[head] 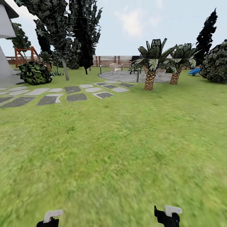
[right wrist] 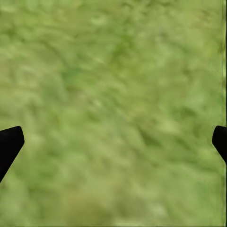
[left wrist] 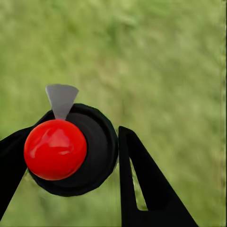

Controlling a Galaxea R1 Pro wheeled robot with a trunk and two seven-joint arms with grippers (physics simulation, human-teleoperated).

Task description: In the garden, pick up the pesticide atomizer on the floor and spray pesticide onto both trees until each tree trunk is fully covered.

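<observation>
In the left wrist view the pesticide atomizer [left wrist: 56, 149], a dark round bottle with a shiny red top and a grey nozzle, sits between my black fingers [left wrist: 142, 189]. My left gripper [left wrist: 71, 151] is shut on it over the grass. My right gripper [right wrist: 113, 142] is open, with nothing but lawn between its two black tips. Both wrists show low in the head view, the left gripper [head: 50, 219] and the right gripper [head: 167, 216]. The two pale-trunked trees are in view. The grey concrete floor [head: 126, 76] with its curved edge lies far ahead.
Wide green lawn [head: 119, 142] stretches ahead. Stepping stones [head: 56, 94] run across the left. Two palms [head: 150, 63] stand by the paving, dark jagged trees [head: 63, 31] at the back left, bushes [head: 34, 73] at both sides, a slat fence [head: 110, 60] behind.
</observation>
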